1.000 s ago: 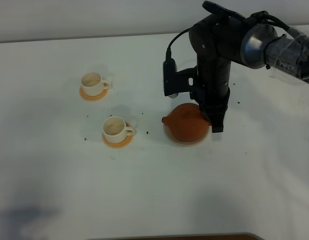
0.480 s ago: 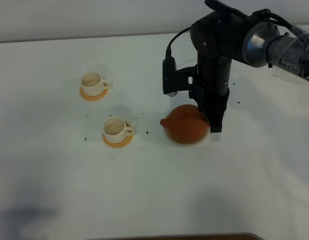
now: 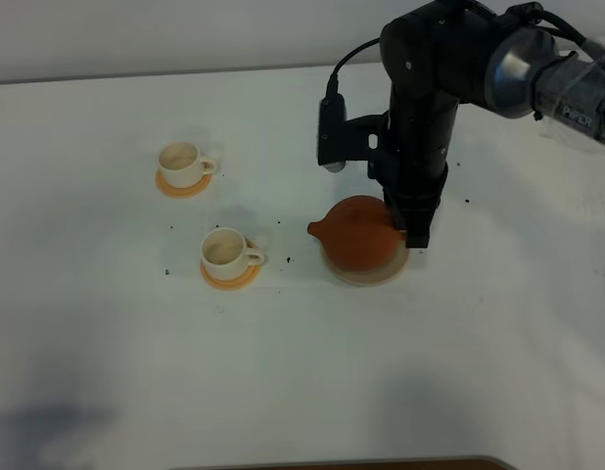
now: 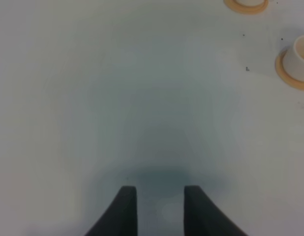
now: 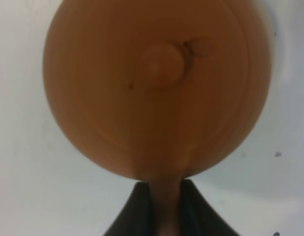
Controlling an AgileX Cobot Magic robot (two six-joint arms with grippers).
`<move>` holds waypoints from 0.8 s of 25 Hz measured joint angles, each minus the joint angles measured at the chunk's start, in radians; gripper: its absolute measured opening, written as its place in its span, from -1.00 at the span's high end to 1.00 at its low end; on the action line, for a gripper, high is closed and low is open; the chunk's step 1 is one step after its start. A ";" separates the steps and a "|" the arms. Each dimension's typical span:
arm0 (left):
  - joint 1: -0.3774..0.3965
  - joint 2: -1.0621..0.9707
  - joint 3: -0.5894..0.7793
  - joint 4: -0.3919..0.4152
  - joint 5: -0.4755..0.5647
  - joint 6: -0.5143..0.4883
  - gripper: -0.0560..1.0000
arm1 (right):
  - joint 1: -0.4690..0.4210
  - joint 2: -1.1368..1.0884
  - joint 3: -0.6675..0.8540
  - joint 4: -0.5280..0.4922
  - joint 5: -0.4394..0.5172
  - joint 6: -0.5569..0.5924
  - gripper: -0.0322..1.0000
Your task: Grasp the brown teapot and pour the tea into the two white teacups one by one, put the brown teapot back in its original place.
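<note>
The brown teapot (image 3: pixel 356 235) hangs just above the pale beige coaster (image 3: pixel 369 273), spout toward the cups. My right gripper (image 3: pixel 412 231) is shut on its loop handle from above. In the right wrist view the teapot (image 5: pixel 142 98) fills the frame, and its handle runs between my fingers (image 5: pixel 142 206). Two white teacups on orange saucers stand left of it, one near (image 3: pixel 227 252) and one farther back (image 3: pixel 182 161). My left gripper (image 4: pixel 159 206) is open and empty over bare table; it is out of the exterior high view. The left wrist view shows one cup (image 4: pixel 299 56) at its edge.
The white table (image 3: pixel 283 372) carries small dark specks around the near cup and the coaster. The right arm's black body (image 3: pixel 420 108) stands over the teapot's back side. A second orange saucer (image 4: pixel 245 5) shows at the edge of the left wrist view.
The right gripper has risen and shifted slightly left with the teapot. The teapot has lifted off the coaster, whose front rim now shows more. The cups have not moved.
</note>
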 joint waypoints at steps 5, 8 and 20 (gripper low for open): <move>0.000 0.000 0.000 0.000 0.000 0.000 0.37 | -0.009 0.000 -0.067 0.023 -0.008 0.039 0.68; 0.000 0.000 0.000 0.000 0.000 0.000 0.37 | -0.006 0.000 -0.109 0.034 -0.033 0.067 0.68; 0.000 0.000 0.000 0.000 0.000 0.000 0.37 | 0.071 0.106 -0.335 0.015 -0.053 0.174 0.68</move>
